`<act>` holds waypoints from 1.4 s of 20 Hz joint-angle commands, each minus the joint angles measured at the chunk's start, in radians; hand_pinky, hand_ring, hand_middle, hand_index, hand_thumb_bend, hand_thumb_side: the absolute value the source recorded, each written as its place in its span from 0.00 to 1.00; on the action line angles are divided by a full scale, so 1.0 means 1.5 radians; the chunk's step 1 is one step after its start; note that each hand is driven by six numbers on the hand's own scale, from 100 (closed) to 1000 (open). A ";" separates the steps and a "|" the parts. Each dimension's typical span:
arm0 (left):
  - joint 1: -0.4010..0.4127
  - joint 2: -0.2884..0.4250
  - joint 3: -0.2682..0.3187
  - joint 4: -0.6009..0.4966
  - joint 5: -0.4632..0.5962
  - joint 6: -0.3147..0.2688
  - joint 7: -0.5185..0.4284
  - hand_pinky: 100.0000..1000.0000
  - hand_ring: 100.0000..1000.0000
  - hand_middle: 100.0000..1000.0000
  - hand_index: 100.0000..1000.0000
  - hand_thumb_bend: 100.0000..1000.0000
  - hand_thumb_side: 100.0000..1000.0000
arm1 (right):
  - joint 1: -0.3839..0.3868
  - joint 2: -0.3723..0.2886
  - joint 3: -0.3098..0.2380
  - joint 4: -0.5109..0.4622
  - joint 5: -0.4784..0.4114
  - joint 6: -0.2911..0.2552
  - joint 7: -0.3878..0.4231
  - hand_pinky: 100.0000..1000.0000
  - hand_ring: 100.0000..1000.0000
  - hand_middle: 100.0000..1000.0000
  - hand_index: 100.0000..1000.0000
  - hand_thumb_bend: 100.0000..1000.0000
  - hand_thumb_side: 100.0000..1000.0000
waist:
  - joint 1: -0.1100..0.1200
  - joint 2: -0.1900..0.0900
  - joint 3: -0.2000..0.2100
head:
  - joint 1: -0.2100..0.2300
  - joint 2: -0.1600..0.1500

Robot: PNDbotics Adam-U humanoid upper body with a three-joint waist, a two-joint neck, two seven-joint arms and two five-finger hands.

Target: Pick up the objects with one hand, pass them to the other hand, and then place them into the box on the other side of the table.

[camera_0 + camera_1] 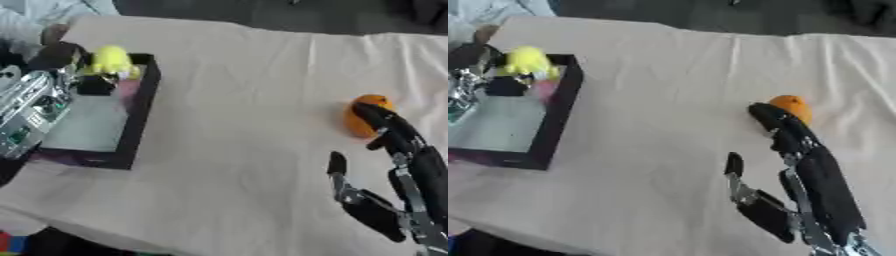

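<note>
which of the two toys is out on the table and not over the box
The orange one, lying on the bare cloth by the right hand. The yellow one is over the black box, held in the left hand.

1. A table point(245, 75) covered with a pale beige cloth point(649, 165) fills most of both views, and it lies slightly askew
2. The cloth shows faint straight creases running from the far edge toward the near edge
3. Beyond the far edge of the table lies a dark floor point(262, 12), nearly black
4. At the far left corner, something light blue-grey point(483, 10) shows past the table
5. The light is soft and even, with weak shadows on the cloth
</note>
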 commanded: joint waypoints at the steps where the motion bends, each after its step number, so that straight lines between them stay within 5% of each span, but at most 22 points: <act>1: -0.006 0.018 0.013 -0.002 -0.021 0.006 -0.024 0.94 0.84 0.71 0.85 0.30 0.84 | -0.002 -0.010 -0.003 -0.006 0.006 -0.004 -0.002 0.48 0.89 0.85 0.91 0.00 0.38 | 0.002 -0.013 0.000 | -0.005 -0.006; 11: -0.003 0.018 0.021 -0.011 -0.033 0.006 -0.043 0.91 0.81 0.69 0.83 0.30 0.56 | -0.001 -0.012 -0.003 -0.006 0.004 -0.008 -0.004 0.48 0.89 0.85 0.91 0.00 0.38 | 0.005 -0.016 0.000 | -0.008 -0.002; 13: -0.002 0.018 0.023 -0.014 -0.034 0.006 -0.044 0.90 0.80 0.68 0.82 0.23 0.48 | 0.000 -0.012 -0.004 -0.006 0.003 -0.007 -0.004 0.48 0.89 0.85 0.91 0.00 0.38 | 0.006 -0.016 -0.001 | -0.009 -0.001; 14: -0.003 0.018 0.025 -0.018 -0.035 0.006 -0.040 0.90 0.79 0.67 0.80 0.06 0.38 | 0.000 -0.012 -0.005 -0.006 0.001 -0.006 -0.006 0.48 0.89 0.84 0.91 0.00 0.38 | 0.006 -0.016 -0.001 | -0.013 0.000; 15: -0.003 0.017 0.029 -0.027 -0.033 0.006 -0.033 0.90 0.78 0.66 0.79 0.00 0.32 | 0.000 -0.012 -0.007 -0.006 -0.001 -0.003 -0.008 0.47 0.89 0.84 0.91 0.00 0.36 | 0.007 -0.016 0.000 | -0.020 0.002; 17: -0.003 0.013 0.039 -0.071 -0.007 0.006 -0.005 0.89 0.75 0.64 0.74 0.00 0.17 | 0.001 -0.013 -0.014 -0.006 -0.008 0.004 -0.014 0.47 0.88 0.84 0.91 0.00 0.33 | 0.007 -0.015 0.001 | -0.044 0.006; 24: 0.026 0.003 0.061 -0.290 0.239 -0.001 0.258 0.80 0.64 0.56 0.72 0.00 0.36 | -0.004 -0.039 -0.066 -0.006 -0.086 0.031 -0.051 0.41 0.85 0.78 0.84 0.00 0.27 | 0.005 -0.014 -0.001 | -0.108 0.004; 28: 0.035 -0.034 0.049 -0.314 0.400 -0.101 0.425 0.79 0.62 0.54 0.72 0.00 0.46 | -0.011 -0.081 -0.115 -0.006 -0.181 0.082 -0.003 0.37 0.80 0.76 0.81 0.00 0.41 | 0.003 -0.011 0.001 | -0.131 -0.004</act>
